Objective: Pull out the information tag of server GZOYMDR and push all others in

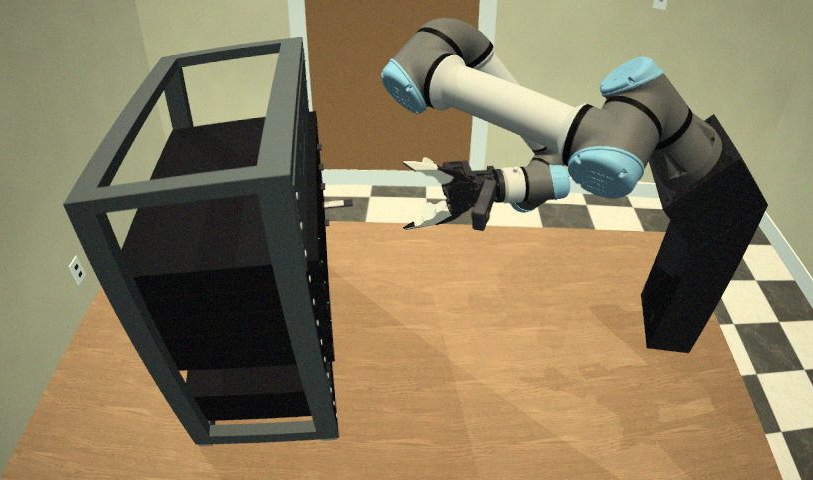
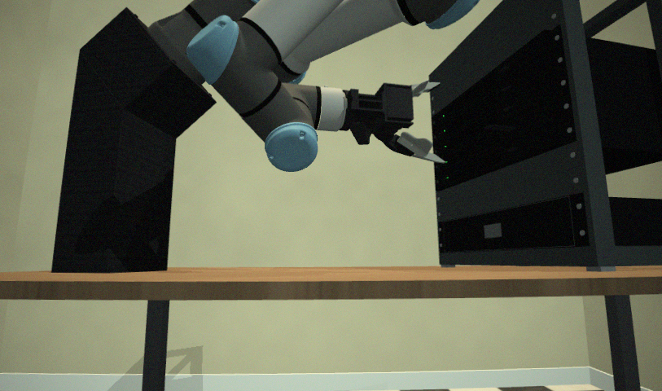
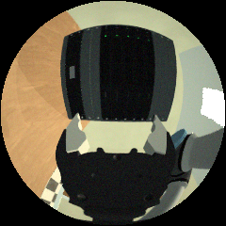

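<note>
Jaws [image 1: 407, 196] [image 2: 440, 123] spread wide, gripping nothing, hang apart from the rack's front. The rack [image 1: 279, 228] [image 2: 597, 193] [image 3: 162, 71] stands upright at the counter's [image 1: 493, 356] [image 2: 324, 287] [image 3: 28, 85] end opposite the arm's pedestal [image 1: 696, 255] [image 2: 116, 169]; one information tag [image 1: 339, 203] juts from its front, its lettering too small to read.
</note>
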Tool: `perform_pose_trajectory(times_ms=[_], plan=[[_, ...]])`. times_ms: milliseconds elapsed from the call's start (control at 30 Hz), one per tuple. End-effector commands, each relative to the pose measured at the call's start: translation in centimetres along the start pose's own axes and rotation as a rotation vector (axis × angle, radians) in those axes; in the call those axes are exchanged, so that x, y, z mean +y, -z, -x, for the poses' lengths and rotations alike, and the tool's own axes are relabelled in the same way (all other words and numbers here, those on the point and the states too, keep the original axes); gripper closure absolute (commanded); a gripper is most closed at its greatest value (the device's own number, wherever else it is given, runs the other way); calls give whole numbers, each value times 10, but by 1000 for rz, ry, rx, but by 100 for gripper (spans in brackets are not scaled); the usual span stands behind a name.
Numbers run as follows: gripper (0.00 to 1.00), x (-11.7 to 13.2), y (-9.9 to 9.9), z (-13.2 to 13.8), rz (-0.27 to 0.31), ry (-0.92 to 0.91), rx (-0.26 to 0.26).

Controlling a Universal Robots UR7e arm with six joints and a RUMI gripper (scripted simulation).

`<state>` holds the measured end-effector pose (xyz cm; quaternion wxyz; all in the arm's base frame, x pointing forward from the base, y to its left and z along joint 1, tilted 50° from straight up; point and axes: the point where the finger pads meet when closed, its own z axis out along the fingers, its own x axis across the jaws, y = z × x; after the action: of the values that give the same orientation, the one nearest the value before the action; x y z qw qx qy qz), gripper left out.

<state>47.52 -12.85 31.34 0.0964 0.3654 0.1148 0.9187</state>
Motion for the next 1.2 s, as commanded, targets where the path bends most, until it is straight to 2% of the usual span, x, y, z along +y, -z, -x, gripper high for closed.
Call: perform_pose_trajectory(times_ms=[0,667,1167], plan=[[0,0,0,0,0,0,0],[0,0,-1,-1,-4,-1,-2],[0,0,-4,-6,-42,-10,-27]])
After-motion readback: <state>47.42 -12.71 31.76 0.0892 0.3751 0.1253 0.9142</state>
